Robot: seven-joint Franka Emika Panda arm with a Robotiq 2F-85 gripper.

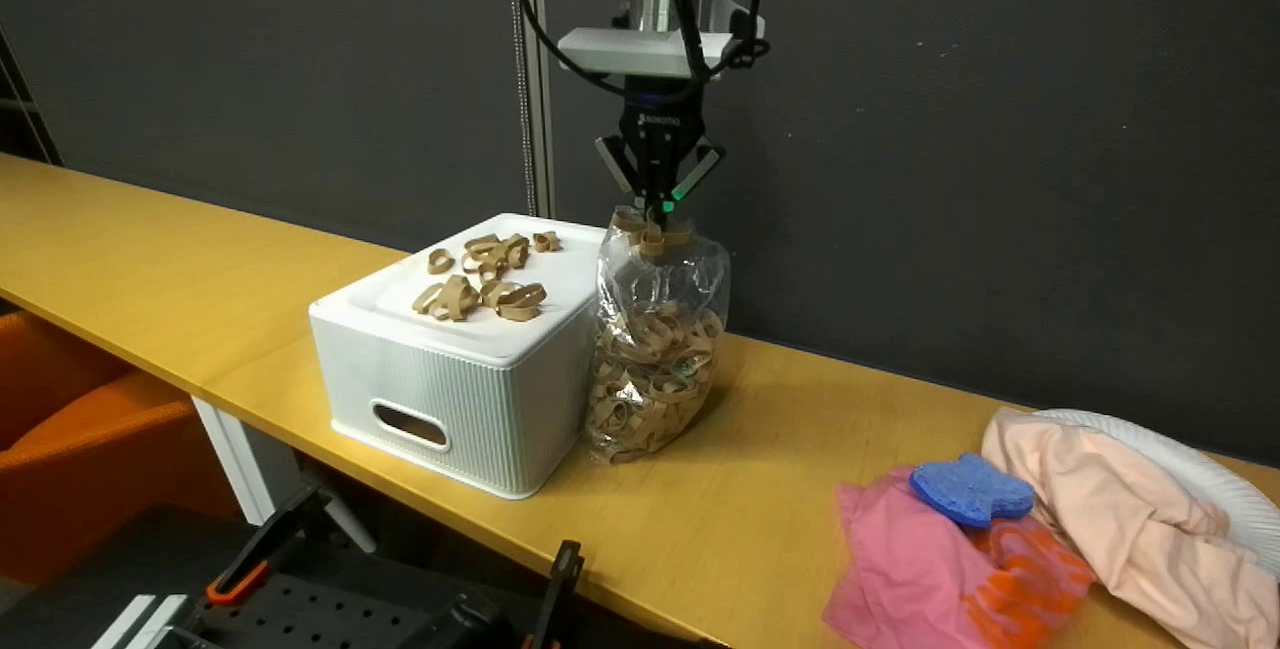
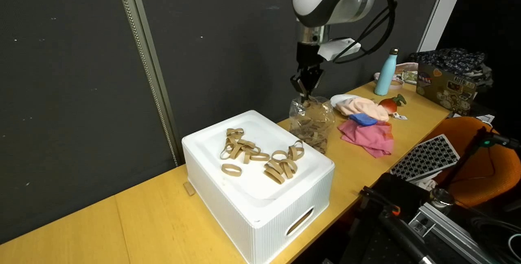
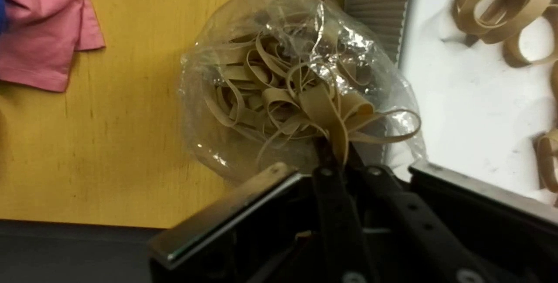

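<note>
My gripper point(image 1: 655, 211) points straight down at the mouth of a clear plastic bag point(image 1: 665, 279). Its fingers point(image 3: 338, 150) are closed on a small bunch of tan rubber bands point(image 3: 322, 108) at the bag's opening. The bag stands upright on the table, with many more bands in its lower part. It shows in both exterior views point(image 2: 323, 113). The bag leans against a white ribbed box point(image 1: 450, 409). Several loose tan bands point(image 2: 281, 167) lie on top of the box. The fingertips are partly hidden by the held bands.
A pink cloth point(image 1: 900, 569), a blue sponge point(image 1: 970, 489), a peach cloth point(image 1: 1110, 489) and a white plate point(image 1: 1190, 464) lie on the wooden table. A teal bottle point(image 2: 386, 75) and a red toy point(image 2: 388, 105) stand farther along. A dark partition point(image 1: 950, 179) rises behind the table.
</note>
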